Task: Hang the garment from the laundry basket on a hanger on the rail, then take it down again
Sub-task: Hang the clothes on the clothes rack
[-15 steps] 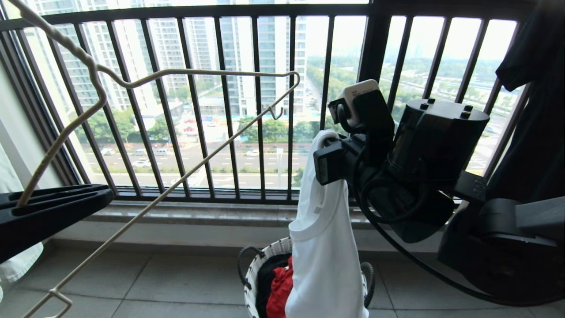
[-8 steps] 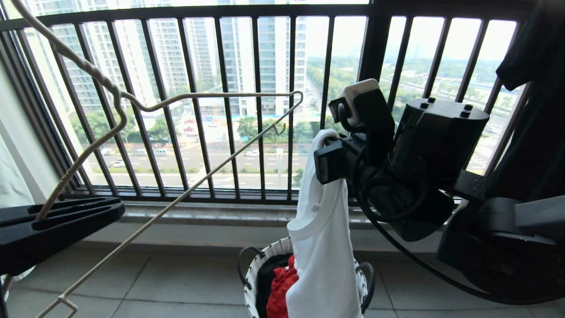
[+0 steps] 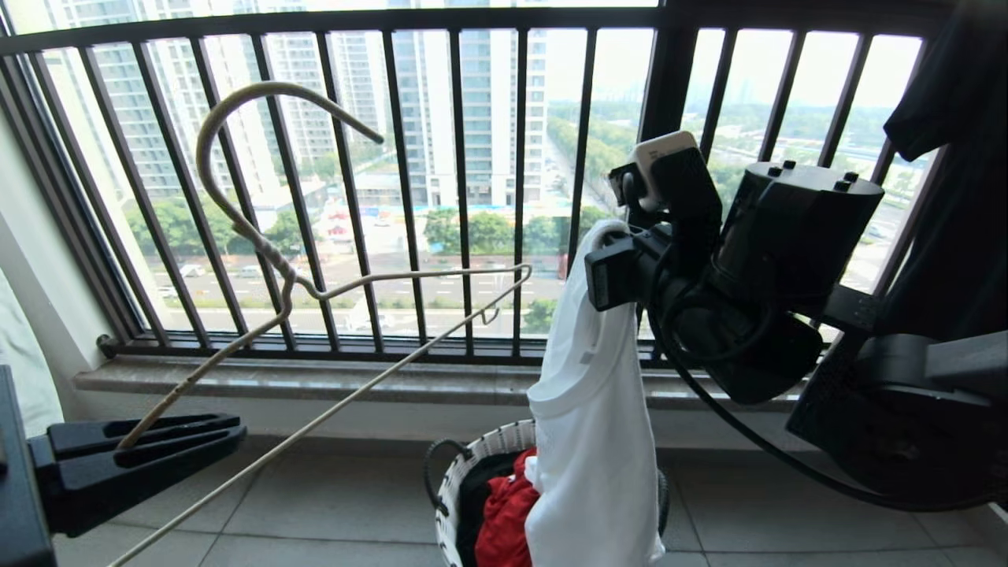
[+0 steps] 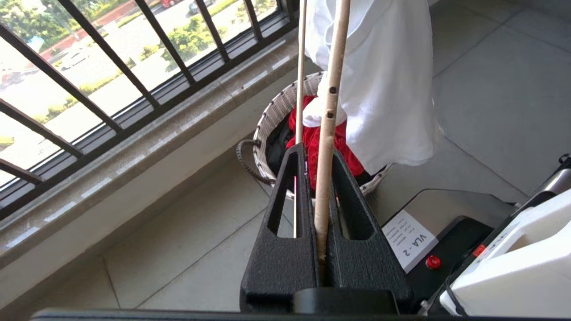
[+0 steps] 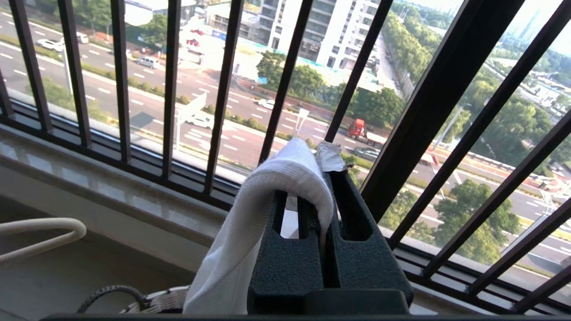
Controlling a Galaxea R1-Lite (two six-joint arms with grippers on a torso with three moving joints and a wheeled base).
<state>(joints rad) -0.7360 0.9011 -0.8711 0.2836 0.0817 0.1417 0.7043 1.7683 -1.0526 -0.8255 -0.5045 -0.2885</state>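
Observation:
The cream hanger (image 3: 394,276) is held by one arm's end in my left gripper (image 3: 236,429), low at the left, with its hook (image 3: 236,102) curving up before the window bars. From the wrist, the rod (image 4: 332,89) runs out between the shut fingers of the left gripper (image 4: 317,154). My right gripper (image 3: 614,260) is shut on the white garment (image 3: 591,441) at its ribbed edge, and the cloth hangs down over and beside the laundry basket (image 3: 465,480). The fabric (image 5: 250,223) drapes over one finger of the right gripper (image 5: 324,174). The rail is out of view.
A red garment (image 3: 504,512) and dark cloth lie in the basket. Black window bars (image 3: 402,197) and a stone ledge (image 3: 315,378) stand close ahead. Dark clothing (image 3: 961,157) hangs at the far right. My base (image 4: 408,240) sits beside the basket.
The left gripper has sunk and turned, so the hanger has dropped and its hook now shows. The right gripper with the garment has shifted slightly to the right.

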